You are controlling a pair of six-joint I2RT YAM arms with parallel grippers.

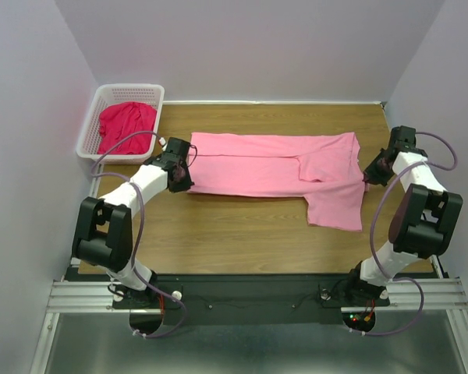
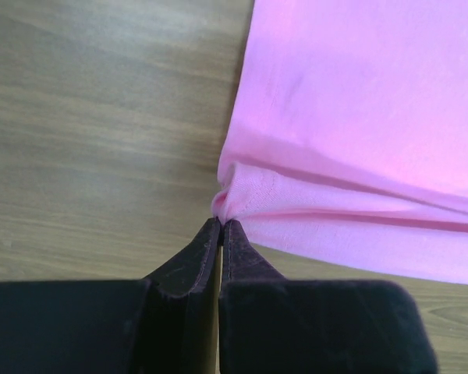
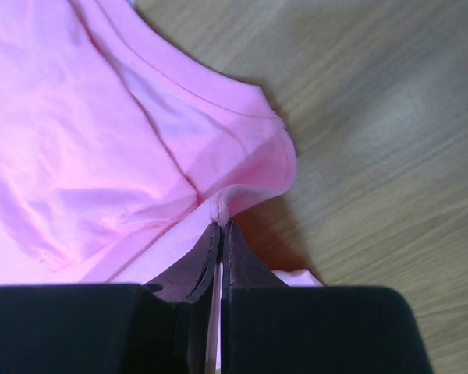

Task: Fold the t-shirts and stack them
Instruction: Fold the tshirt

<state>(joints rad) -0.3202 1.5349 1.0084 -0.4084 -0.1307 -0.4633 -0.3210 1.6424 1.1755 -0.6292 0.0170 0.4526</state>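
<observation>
The light pink t-shirt (image 1: 273, 165) lies spread across the middle of the wooden table, folded lengthways, one sleeve hanging toward the front at the right. My left gripper (image 1: 181, 178) is shut on its left edge; the left wrist view shows the cloth (image 2: 359, 125) pinched at the fingertips (image 2: 221, 226). My right gripper (image 1: 368, 170) is shut on the shirt's right edge, by the collar (image 3: 187, 78), with cloth bunched between the tips (image 3: 220, 227). The crimson t-shirt (image 1: 126, 125) lies crumpled in the white basket (image 1: 93, 117).
The white lattice basket stands at the far left corner of the table (image 1: 234, 234). Pale walls close in the left, back and right sides. The arm bases sit on silver metal rails (image 1: 242, 290) at the near edge.
</observation>
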